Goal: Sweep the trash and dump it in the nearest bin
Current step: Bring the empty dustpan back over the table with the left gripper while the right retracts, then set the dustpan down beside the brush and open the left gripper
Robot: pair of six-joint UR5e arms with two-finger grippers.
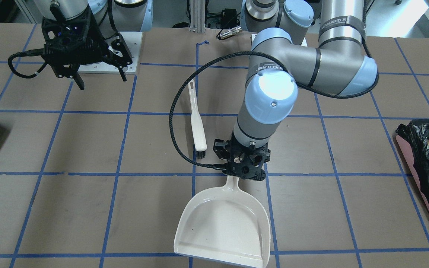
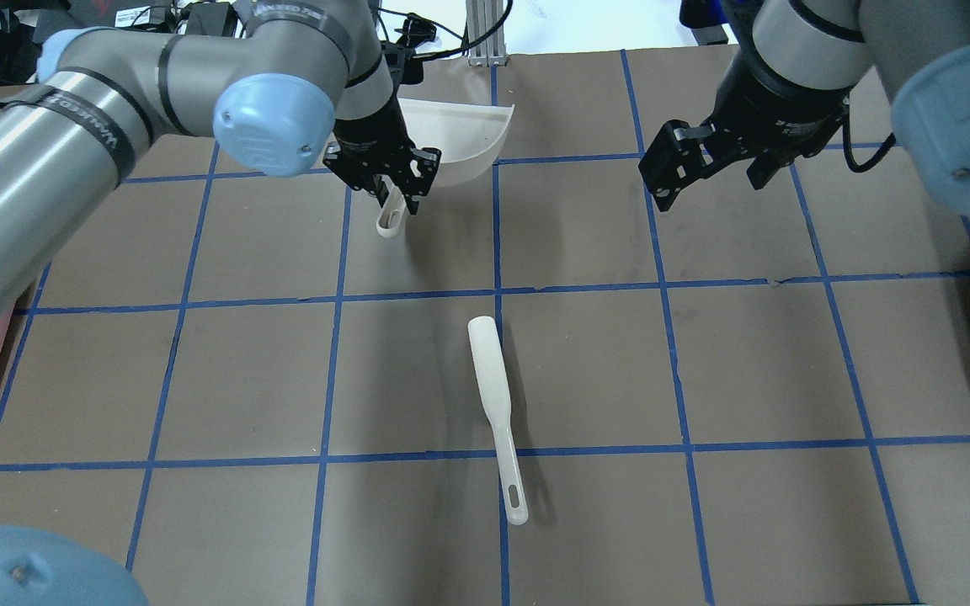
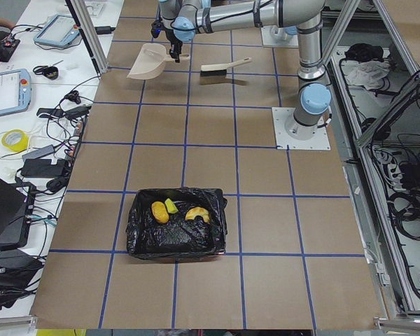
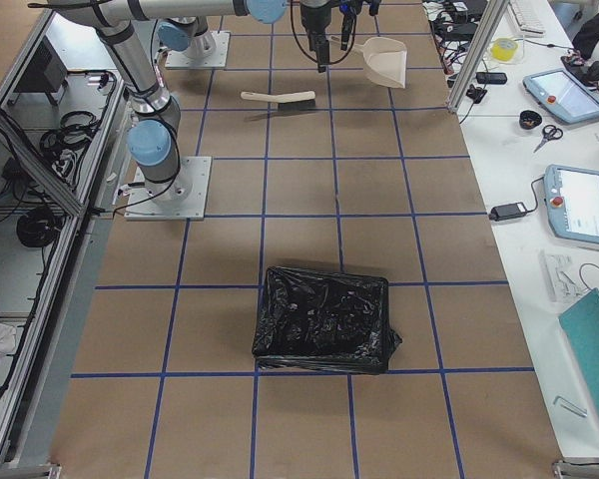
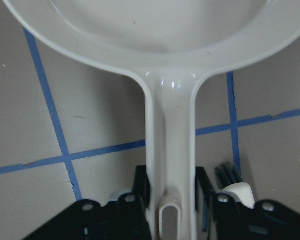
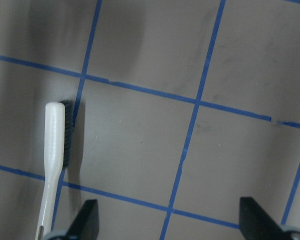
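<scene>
My left gripper (image 1: pixel 245 168) is shut on the handle of a cream dustpan (image 1: pixel 223 227). In the left wrist view its fingers (image 5: pixel 142 186) press both sides of the handle (image 5: pixel 170 150). The pan looks empty and is held up above the table's far side (image 2: pixel 455 135). A cream brush (image 1: pixel 198 126) with dark bristles lies free on the table beside it (image 2: pixel 493 396). My right gripper (image 1: pixel 101 81) is open and empty, hanging above the table away from the brush (image 6: pixel 52 150). The bin (image 3: pixel 175 225), black-bagged with a pink side (image 1: pixel 408 160), holds yellowish scraps.
A second black-bagged container (image 4: pixel 324 321) stands at the table's end on my right. The table is brown with a blue tape grid (image 2: pixel 498 295). Operator desks with tablets and cables (image 3: pixel 14 77) line the far side.
</scene>
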